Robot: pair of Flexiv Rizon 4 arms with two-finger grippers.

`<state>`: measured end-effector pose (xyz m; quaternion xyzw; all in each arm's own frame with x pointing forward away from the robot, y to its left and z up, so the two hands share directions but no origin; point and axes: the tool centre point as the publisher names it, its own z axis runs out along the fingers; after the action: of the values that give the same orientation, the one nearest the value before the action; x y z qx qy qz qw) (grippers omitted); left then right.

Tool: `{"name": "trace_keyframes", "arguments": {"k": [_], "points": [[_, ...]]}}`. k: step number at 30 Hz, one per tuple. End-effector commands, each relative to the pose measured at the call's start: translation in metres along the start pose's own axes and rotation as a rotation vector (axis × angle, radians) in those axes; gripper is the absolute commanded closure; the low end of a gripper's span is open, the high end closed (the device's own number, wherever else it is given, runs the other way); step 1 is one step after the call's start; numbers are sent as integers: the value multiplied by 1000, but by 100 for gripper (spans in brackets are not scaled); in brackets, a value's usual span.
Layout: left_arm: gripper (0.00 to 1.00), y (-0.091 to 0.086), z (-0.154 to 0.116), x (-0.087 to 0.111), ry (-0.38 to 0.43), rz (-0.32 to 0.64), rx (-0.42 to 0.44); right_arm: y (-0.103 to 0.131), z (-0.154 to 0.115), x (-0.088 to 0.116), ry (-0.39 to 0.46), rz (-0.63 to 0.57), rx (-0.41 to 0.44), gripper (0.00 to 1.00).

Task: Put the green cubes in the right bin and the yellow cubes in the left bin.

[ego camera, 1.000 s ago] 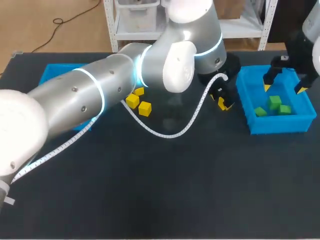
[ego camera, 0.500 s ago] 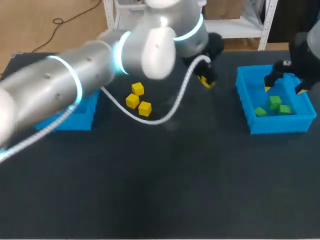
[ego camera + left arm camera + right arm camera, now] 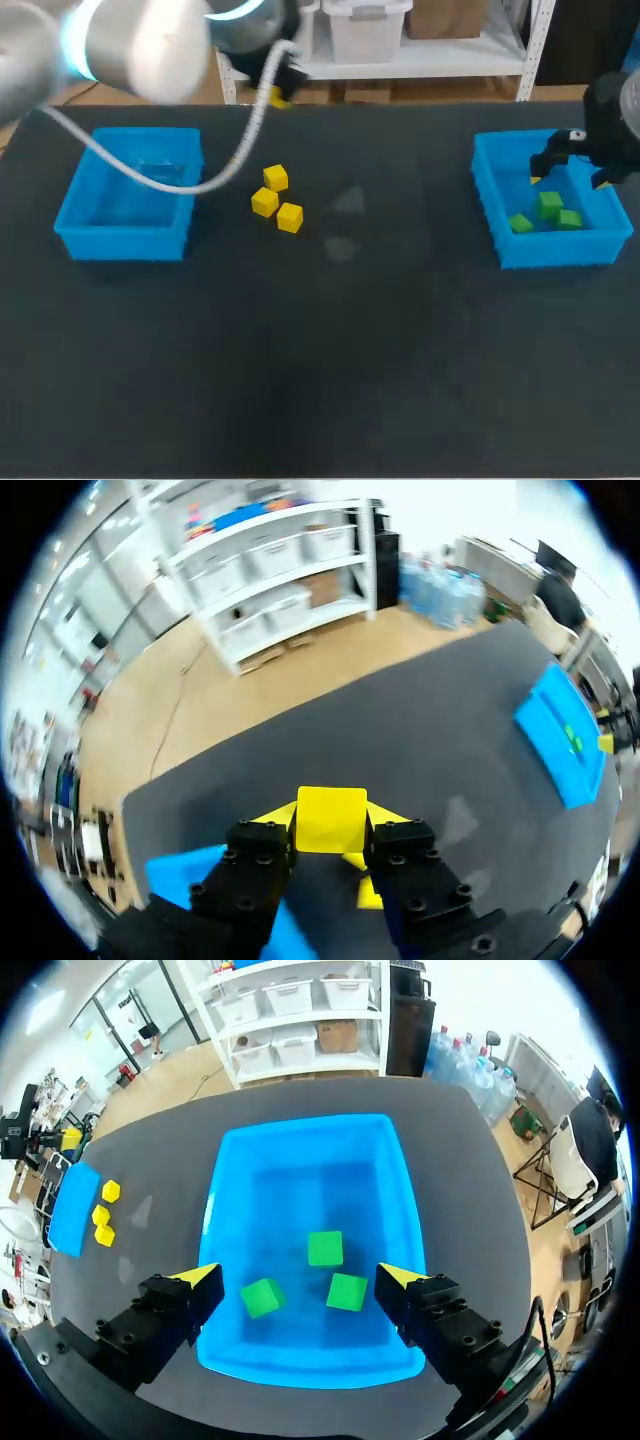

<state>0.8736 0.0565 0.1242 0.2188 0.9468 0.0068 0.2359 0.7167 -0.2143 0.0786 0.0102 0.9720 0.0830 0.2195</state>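
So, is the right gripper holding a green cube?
No, the right gripper is open above the right bin, with three green cubes lying in it.

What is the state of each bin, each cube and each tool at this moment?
Left tool: shut on the held cube.
Held cube: yellow, gripped, off the table.
Right tool: open, empty, above the right bin.
Right bin: holds three green cubes.
Left bin: no cube seen inside.
Loose yellow cubes: three, on the table between the bins.
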Motion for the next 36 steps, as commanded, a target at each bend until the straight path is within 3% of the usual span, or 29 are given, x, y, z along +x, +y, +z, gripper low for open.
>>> {"name": "trace_keyframes", "arguments": {"k": [1, 4, 8, 22, 23, 24, 25, 28, 31, 36], "points": [[100, 81, -87, 123, -91, -135, -59, 0, -2, 4, -212, 1, 7, 0], [100, 100, -82, 145, -62, -180, -100, 0, -2, 4, -212, 1, 7, 0], [100, 111, -75, 164, -19, -223, -104, 0, -2, 4, -212, 1, 7, 0], [100, 106, -44, 178, 106, -216, -85, 0, -2, 4, -212, 1, 7, 0], [61, 107, -44, 178, 109, -203, -111, 0, -2, 4, -212, 1, 7, 0], [10, 107, -44, 178, 107, -203, -103, 0, -2, 4, -212, 1, 7, 0], [0, 107, -47, 175, 96, -211, -99, 0, -2, 4, -212, 1, 7, 0], [0, 105, -57, 165, 68, -203, -85, 0, -2, 4, -212, 1, 7, 0], [0, 93, -73, 143, 33, -167, -24, 0, -2, 4, -212, 1, 7, 0], [0, 48, -91, 107, 7, -45, 96, 0, -2, 4, -212, 1, 7, 0]]}}
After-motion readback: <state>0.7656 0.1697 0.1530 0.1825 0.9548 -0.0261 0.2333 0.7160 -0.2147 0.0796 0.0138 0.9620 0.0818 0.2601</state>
